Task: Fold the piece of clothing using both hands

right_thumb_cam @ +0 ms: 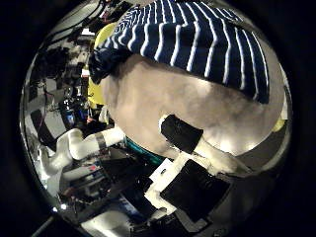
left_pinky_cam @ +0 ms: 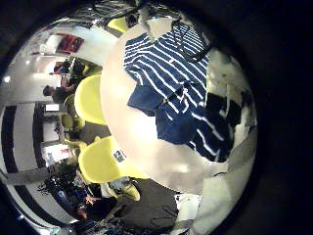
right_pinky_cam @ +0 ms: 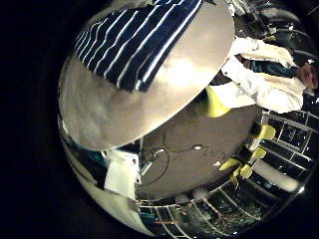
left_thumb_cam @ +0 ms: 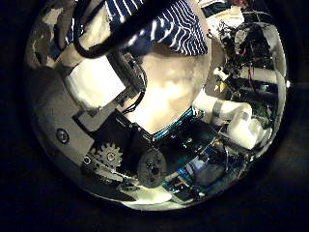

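Observation:
In the left thumb side palm view the clothing lies past the left hand's own fingers, which hold nothing. The right little finger side palm view shows the clothing lying flat at the table's edge. In the right thumb side palm view the right hand's thumb reaches out relaxed over the bare table, away from the clothing.
Chairs stand beside the table, with another close by. The other arm shows beside the table in the right thumb side palm view. Shelves and room clutter lie beyond the table.

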Robot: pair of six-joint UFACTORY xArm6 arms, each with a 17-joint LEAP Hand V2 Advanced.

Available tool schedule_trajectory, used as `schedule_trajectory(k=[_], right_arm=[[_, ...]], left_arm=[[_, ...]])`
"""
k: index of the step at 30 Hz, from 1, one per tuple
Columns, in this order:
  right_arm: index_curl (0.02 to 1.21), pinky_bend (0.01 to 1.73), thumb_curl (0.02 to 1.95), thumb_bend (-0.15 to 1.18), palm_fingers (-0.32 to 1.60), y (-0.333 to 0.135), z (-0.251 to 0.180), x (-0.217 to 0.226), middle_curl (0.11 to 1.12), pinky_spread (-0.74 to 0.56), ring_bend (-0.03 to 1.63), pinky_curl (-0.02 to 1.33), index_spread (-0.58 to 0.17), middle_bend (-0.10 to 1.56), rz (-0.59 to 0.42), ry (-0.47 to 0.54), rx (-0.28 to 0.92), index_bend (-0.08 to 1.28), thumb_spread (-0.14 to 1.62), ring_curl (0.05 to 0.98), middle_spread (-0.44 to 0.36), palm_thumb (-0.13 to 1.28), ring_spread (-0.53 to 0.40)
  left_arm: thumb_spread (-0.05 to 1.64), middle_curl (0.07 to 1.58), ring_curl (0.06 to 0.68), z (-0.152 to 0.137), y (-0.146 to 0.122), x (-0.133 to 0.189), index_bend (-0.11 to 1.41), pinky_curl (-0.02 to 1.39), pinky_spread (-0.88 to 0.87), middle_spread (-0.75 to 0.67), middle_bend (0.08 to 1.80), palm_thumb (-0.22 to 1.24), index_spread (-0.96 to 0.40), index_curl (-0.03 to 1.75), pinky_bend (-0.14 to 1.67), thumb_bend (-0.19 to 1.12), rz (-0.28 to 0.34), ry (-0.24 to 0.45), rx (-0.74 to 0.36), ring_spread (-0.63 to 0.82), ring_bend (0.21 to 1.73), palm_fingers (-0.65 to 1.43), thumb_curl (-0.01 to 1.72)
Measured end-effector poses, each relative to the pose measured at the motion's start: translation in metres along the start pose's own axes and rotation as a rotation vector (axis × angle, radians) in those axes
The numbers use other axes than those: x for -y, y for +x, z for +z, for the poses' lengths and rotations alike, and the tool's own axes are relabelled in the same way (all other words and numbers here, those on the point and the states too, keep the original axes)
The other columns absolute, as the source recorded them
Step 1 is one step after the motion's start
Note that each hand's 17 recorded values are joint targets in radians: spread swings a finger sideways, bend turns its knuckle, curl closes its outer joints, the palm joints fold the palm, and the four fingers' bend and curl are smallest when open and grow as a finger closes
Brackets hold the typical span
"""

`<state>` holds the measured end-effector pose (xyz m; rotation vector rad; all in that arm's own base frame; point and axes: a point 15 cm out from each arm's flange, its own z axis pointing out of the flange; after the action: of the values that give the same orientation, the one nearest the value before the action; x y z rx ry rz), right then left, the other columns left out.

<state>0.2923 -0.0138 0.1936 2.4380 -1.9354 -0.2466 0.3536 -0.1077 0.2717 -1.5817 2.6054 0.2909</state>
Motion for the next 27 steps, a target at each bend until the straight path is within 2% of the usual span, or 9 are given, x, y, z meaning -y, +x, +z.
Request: schedule_trajectory(k=[4, 11, 15, 17, 18, 19, 23, 27], right_arm=[[0.32, 0.59, 0.34, -0.02, 0.32, -0.004, 0.009, 0.008, 0.42, 0.05, 0.81, 0.23, -0.208, 0.30, -0.007, -0.031, 0.004, 0.17, 1.05, 0.304, -0.182, 0.51, -0.224], [0.35, 0.55, 0.34, -0.03, 0.38, 0.012, 0.013, 0.020, 0.43, 0.04, 0.80, 0.21, -0.256, 0.33, -0.018, -0.067, -0.083, 0.21, 1.05, 0.307, -0.155, 0.51, -0.202], [0.37, 0.52, 0.34, -0.03, 0.41, 0.021, 0.006, 0.018, 0.44, 0.04, 0.80, 0.19, -0.279, 0.35, -0.021, -0.075, -0.112, 0.21, 1.05, 0.308, -0.140, 0.51, -0.200], [0.38, 0.51, 0.34, -0.02, 0.41, 0.021, 0.004, 0.018, 0.44, 0.04, 0.80, 0.19, -0.285, 0.35, -0.019, -0.077, -0.112, 0.21, 1.05, 0.312, -0.137, 0.51, -0.200], [0.38, 0.51, 0.34, -0.02, 0.41, 0.022, 0.002, 0.018, 0.45, 0.04, 0.80, 0.19, -0.289, 0.35, -0.016, -0.077, -0.111, 0.21, 1.05, 0.313, -0.135, 0.51, -0.200], [0.39, 0.51, 0.35, -0.03, 0.41, 0.023, 0.001, 0.017, 0.45, 0.05, 0.79, 0.18, -0.296, 0.35, -0.013, -0.077, -0.111, 0.21, 1.05, 0.314, -0.134, 0.51, -0.200], [0.40, 0.50, 0.35, -0.03, 0.41, 0.025, -0.001, 0.014, 0.45, 0.05, 0.78, 0.17, -0.306, 0.35, -0.006, -0.084, -0.107, 0.21, 1.05, 0.314, -0.132, 0.51, -0.200], [0.41, 0.50, 0.35, -0.03, 0.41, 0.026, -0.002, 0.013, 0.45, 0.07, 0.77, 0.17, -0.310, 0.33, -0.006, -0.089, -0.105, 0.20, 1.05, 0.315, -0.128, 0.51, -0.199]], left_arm=[[1.10, 1.01, 0.508, -0.001, -0.002, 0.000, 0.34, 0.63, -0.64, -0.62, 0.92, 0.78, -0.74, 1.23, 1.11, -0.01, 0.001, 0.000, -0.001, -0.46, 1.35, 1.01, 0.55], [1.10, 1.03, 0.506, -0.003, -0.004, -0.010, 0.28, 0.63, -0.64, -0.63, 0.89, 0.78, -0.75, 1.31, 1.10, -0.02, 0.001, -0.018, -0.005, -0.47, 1.34, 1.01, 0.56], [1.07, 1.01, 0.486, 0.009, 0.006, -0.026, 0.27, 0.63, -0.65, -0.62, 0.87, 0.61, -0.74, 1.30, 1.04, -0.06, 0.031, -0.065, -0.046, -0.49, 1.23, 0.86, 0.51], [1.06, 0.97, 0.465, 0.022, 0.014, -0.034, 0.25, 0.63, -0.63, -0.60, 0.77, 0.51, -0.72, 1.26, 0.99, -0.06, 0.056, -0.098, -0.070, -0.48, 1.11, 0.57, 0.47], [1.05, 0.97, 0.465, 0.028, 0.017, -0.036, 0.26, 0.63, -0.63, -0.59, 0.77, 0.50, -0.72, 1.25, 0.98, -0.06, 0.064, -0.110, -0.079, -0.48, 1.11, 0.56, 0.46], [1.04, 0.93, 0.444, 0.033, 0.019, -0.038, 0.24, 0.63, -0.61, -0.56, 0.64, 0.46, -0.69, 1.22, 0.96, -0.06, 0.071, -0.120, -0.084, -0.44, 1.06, 0.41, 0.44], [1.02, 0.85, 0.399, 0.052, 0.028, -0.042, 0.20, 0.61, -0.58, -0.51, 0.51, 0.40, -0.63, 1.14, 0.91, -0.04, 0.090, -0.139, -0.095, -0.38, 1.01, 0.40, 0.40], [1.00, 0.79, 0.383, 0.064, 0.035, -0.046, 0.19, 0.61, -0.52, -0.42, 0.38, 0.37, -0.56, 1.06, 0.86, -0.03, 0.101, -0.157, -0.101, -0.30, 0.97, 0.32, 0.37]])
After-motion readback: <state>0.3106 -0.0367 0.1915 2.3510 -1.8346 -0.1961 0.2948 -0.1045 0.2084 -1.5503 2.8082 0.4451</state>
